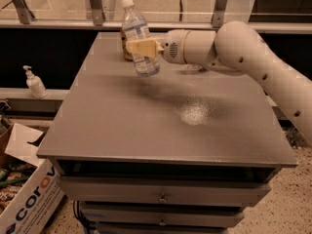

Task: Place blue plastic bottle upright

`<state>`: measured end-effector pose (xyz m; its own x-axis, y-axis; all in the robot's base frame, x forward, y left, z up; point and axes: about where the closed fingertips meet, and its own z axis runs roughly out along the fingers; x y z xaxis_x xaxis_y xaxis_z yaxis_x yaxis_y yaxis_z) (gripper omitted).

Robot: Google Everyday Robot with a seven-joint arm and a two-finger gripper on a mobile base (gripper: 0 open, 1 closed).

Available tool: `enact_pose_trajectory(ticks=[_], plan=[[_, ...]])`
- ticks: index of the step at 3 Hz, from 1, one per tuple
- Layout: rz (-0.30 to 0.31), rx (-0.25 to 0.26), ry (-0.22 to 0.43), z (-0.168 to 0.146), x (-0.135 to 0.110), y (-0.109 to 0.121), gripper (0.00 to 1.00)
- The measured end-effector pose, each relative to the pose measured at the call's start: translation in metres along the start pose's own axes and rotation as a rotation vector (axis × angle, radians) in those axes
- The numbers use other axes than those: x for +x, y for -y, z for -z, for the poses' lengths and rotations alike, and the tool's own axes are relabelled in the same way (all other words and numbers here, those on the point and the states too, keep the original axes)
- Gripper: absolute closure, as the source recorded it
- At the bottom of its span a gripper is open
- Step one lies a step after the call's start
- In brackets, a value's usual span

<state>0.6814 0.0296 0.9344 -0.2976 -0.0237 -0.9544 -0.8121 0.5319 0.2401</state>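
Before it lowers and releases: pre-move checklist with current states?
1. Grip: hand shut around the middle of the blue plastic bottle: ok.
2. Bottle vertical: top end up, but leaning slightly to the left of the camera view: not ok.
3. Base seated: the base appears to hang above the table, with its shadow below: not ok.
4. Gap to the brown can, which sits right behind the bottle: cannot tell.
5. Edge margin: the bottle is over the rear part of the table, well inside its edges: ok.
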Motion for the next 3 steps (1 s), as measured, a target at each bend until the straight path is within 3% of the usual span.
enact_pose_trajectory(ticks=[1,2,3], plan=[[0.047,-0.024,0.019,-0.005,-0.005,-0.011,1.0],[0.047,-0.026,0.057,0.0,-0.004,-0.007,1.0],[0.096,-0.062,0.139,0.008,-0.003,-0.013,1.0]])
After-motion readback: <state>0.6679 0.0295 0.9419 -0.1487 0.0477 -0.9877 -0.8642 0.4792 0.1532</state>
